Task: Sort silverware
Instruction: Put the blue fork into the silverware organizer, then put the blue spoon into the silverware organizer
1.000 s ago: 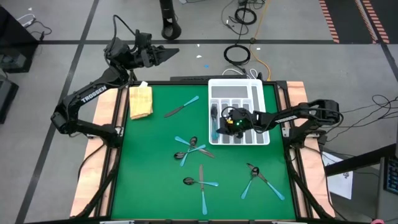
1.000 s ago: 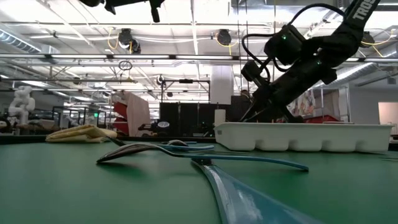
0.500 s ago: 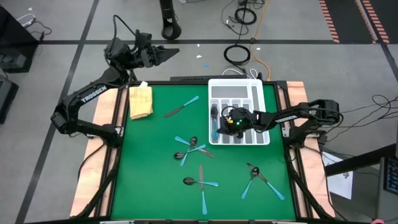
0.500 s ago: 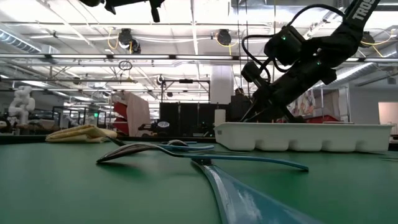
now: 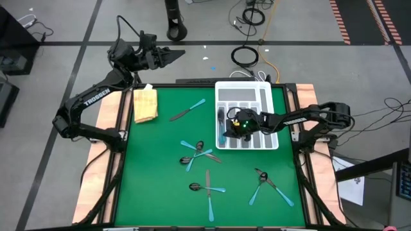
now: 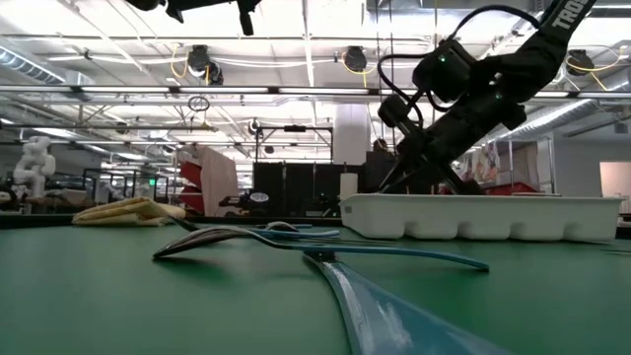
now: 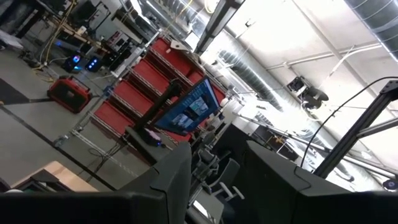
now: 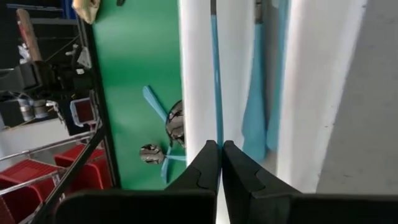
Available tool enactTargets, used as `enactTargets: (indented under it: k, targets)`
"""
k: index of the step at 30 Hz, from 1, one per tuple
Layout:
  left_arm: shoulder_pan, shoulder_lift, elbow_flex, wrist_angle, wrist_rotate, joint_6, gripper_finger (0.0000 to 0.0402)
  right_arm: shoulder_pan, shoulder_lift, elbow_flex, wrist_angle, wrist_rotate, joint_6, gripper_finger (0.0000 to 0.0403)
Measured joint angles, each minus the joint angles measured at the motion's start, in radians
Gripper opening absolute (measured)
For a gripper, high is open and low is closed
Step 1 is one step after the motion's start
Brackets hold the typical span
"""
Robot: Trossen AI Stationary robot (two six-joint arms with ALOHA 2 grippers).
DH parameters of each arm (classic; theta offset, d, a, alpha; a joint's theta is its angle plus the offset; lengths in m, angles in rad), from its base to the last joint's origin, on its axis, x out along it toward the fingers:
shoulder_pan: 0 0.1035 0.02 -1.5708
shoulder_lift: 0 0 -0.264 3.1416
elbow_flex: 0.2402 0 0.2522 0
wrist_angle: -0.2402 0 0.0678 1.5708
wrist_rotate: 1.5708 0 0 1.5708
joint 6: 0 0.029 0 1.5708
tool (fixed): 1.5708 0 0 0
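Tray (image 5: 247, 93): fork (image 8: 215, 68) just beyond right gripper (image 8: 219, 149)

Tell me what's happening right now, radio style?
Right gripper shut over the white tray, fingers empty. Left gripper open, parked off-table. Silverware mostly still on the mat. Nothing in the way.

a flat green-topped table (image 5: 160, 205) carries a white compartmented plastic tray (image 5: 248, 92) at its far right, a folded yellow cloth (image 5: 145, 104) at its far left, and scattered blue-handled metal silverware (image 5: 199, 153) across the middle and near side.
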Motion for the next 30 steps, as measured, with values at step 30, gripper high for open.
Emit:
enactTargets:
  k: [30]
  targets:
    - [-0.024, 0.0, 0.001, -0.245, 0.145, 0.201, 0.0153, 0.02, -0.167, 0.05, 0.166, -0.103, -0.174, 0.0074]
